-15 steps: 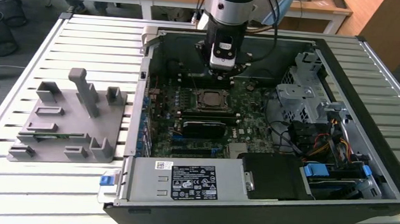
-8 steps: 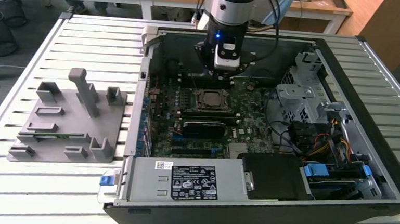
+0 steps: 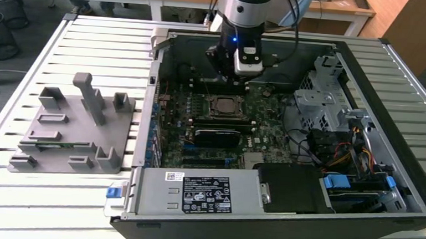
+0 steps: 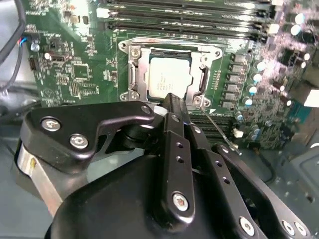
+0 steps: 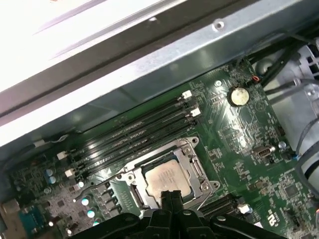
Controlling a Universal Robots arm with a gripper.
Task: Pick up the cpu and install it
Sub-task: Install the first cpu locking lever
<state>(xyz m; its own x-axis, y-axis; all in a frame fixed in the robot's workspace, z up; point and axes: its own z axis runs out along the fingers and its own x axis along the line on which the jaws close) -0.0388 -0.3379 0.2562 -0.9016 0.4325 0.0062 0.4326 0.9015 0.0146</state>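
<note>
cpu (image 4: pixel 169 76) sits flat inside the socket frame (image 4: pixel 133 74) on the motherboard (image 4: pixel 75 69), end effector (image 4: pixel 172 99) pinched closed and empty just above it; looks light, stiff, slick-topped, fragile underneath, best gripped by opposite edges.

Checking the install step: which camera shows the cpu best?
The second wrist view: the cpu lies in full, silvery top up, inside the socket frame. In the first wrist view the gripper overlaps its near edge. In the exterior view it is a small square.
</note>
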